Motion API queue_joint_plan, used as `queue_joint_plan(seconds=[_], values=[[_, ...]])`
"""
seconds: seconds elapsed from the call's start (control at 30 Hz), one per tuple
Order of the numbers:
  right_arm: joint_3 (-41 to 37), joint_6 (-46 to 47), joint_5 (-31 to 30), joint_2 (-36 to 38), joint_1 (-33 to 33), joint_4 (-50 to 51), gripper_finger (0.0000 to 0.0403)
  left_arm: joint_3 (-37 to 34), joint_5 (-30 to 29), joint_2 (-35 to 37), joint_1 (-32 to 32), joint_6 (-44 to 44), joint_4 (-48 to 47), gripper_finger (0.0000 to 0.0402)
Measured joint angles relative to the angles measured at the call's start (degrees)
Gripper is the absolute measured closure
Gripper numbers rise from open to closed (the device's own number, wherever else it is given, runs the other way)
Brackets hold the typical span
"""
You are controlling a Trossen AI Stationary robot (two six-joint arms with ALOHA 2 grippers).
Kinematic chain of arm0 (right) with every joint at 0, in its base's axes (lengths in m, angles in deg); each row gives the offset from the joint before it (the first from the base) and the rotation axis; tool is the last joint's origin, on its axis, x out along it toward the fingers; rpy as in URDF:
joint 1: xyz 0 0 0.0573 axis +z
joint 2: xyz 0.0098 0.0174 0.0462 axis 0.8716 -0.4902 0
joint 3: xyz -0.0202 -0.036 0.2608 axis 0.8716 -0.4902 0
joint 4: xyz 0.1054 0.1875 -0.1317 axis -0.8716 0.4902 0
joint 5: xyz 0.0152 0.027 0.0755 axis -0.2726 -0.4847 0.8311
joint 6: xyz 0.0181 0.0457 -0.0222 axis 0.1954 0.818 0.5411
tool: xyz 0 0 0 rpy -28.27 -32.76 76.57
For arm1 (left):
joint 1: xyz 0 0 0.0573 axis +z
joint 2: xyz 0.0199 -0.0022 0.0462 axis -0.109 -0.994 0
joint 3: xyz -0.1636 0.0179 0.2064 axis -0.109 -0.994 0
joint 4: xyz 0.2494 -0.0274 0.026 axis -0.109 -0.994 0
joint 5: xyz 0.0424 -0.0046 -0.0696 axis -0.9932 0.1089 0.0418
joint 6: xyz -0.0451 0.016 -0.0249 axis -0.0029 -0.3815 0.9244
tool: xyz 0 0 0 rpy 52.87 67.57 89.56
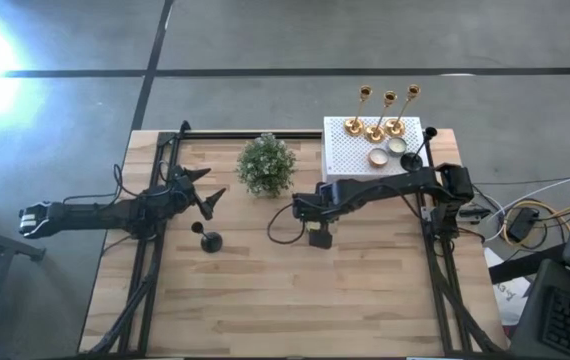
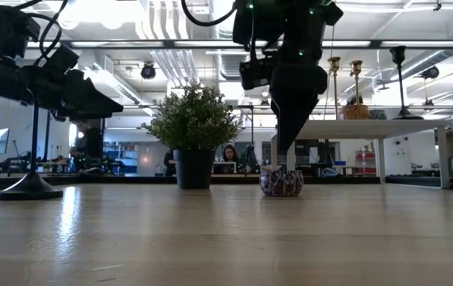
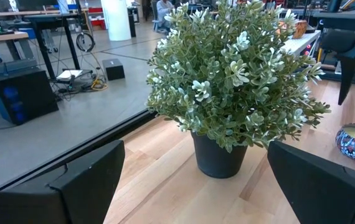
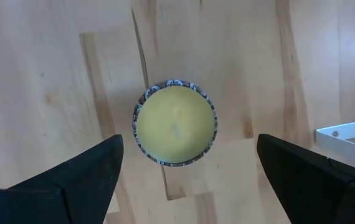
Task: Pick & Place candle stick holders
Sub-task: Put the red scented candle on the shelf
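— Nearest the lens: two dark fingers (image 4: pixel 81 177) of the right end effector (image 4: pixel 184 168), spread wide, pointing straight down over a patterned candle bowl (image 4: pixel 175 122) filled with pale yellow wax. Not touching it; nothing gripped.

— And from overhead?

— Right end effector (image 1: pixel 319 237) near the middle of the wooden counter (image 1: pixel 285 300), at about 6 o'clock from the white perforated box (image 1: pixel 350 150). Left end effector (image 1: pixel 208 189) toward 9 o'clock of the potted plant (image 1: pixel 266 164), fingers parted, aimed at the plant, holding nothing.

— Candle stick holders?

— Three gold candle stick holders (image 1: pixel 374 130) upright on the box, at its 12 o'clock edge. Two small candle cups (image 1: pixel 378 157) just beside them on the same box. One black candle stick holder (image 1: pixel 209 240) standing on the counter at roughly 7 o'clock from the plant, close to the left end effector but apart from it. Second black holder (image 1: pixel 412 159) at the box's 3 o'clock corner.

— Level view?

— Plant pot (image 2: pixel 194 168) and candle bowl (image 2: pixel 281 183) side by side; black holder's round base (image 2: pixel 28 189) far toward 9 o'clock.
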Motion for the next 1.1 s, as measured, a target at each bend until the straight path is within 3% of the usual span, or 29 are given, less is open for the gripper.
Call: queue_joint_plan(seconds=[1.1], values=[[-10.67,1.92,4.07,-0.15,-1.51,-15.11,0.0038,0.04,0.0,0.0,-0.01,0.0,0.02,0.0003]])
